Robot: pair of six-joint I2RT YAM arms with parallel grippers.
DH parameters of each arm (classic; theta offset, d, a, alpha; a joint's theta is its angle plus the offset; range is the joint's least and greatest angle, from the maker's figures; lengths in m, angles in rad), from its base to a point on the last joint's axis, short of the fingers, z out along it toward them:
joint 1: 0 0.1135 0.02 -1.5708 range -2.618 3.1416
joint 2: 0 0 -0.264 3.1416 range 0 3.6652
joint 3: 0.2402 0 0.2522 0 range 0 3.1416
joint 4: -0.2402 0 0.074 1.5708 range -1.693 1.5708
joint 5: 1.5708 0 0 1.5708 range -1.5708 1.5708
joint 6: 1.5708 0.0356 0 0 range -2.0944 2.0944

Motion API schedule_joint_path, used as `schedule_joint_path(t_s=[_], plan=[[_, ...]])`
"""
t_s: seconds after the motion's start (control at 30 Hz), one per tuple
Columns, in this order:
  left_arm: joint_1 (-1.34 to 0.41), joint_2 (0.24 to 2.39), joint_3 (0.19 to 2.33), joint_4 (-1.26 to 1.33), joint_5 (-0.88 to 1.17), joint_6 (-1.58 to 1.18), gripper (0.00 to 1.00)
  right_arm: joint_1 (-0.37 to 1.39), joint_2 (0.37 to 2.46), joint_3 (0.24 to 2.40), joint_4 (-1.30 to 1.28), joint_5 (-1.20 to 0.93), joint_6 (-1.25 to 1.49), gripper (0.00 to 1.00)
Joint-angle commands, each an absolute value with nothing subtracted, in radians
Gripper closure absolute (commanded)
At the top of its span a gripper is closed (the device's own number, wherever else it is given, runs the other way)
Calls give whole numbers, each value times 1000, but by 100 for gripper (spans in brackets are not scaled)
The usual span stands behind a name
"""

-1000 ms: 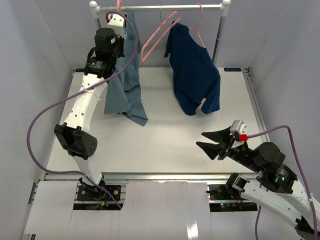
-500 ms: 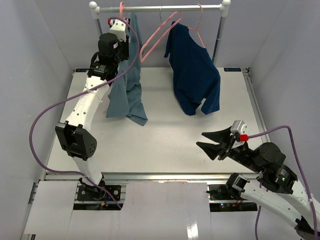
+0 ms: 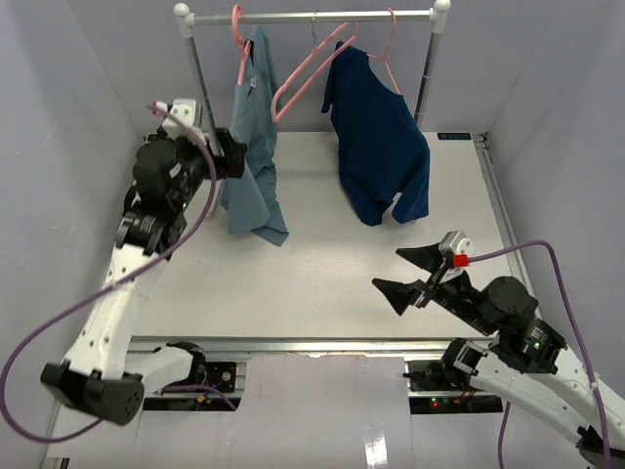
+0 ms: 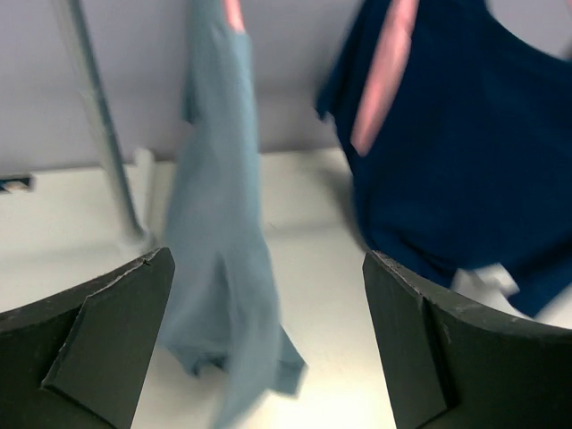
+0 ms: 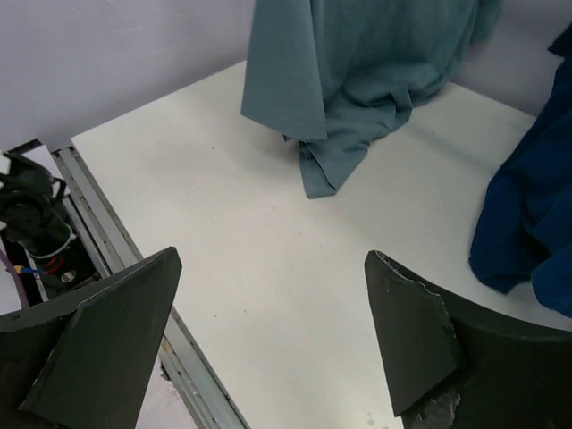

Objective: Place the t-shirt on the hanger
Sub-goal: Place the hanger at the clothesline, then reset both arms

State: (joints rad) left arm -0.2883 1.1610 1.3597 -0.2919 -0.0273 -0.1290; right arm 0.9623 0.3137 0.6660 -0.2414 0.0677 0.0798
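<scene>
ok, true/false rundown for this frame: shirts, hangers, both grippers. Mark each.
1. The slate blue-grey t-shirt hangs from a thin pink hanger on the rail. True.
2. The left gripper is shut on that t-shirt. False: it is open, with nothing between its fingers.
3. The dark navy shirt lies flat on the table. False: it hangs from the rail.
4. The right gripper is open and empty. True.
5. The middle pink hanger carries no garment. True.

navy shirt (image 3: 379, 147) hanging on rail (image 3: 293, 16), white table (image 3: 322, 274)
</scene>
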Motion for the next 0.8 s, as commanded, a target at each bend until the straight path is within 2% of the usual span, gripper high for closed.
schedule_joint_path(t_s=[0.0, 0.17, 0.27, 0.57, 0.77], plan=[[-296, 967, 1110, -269, 207, -272, 2, 959, 361, 646, -173, 249, 136, 10], [-312, 761, 777, -156, 353, -362, 2, 959, 408, 655, -202, 403, 230, 10], [-335, 714, 653, -79, 403, -400, 2, 960, 428, 646, -213, 437, 247, 10], [-393, 563, 444, 178, 503, -501, 2, 960, 479, 587, -170, 430, 207, 10], [-393, 520, 411, 203, 510, -510, 2, 960, 515, 591, -171, 436, 192, 10]])
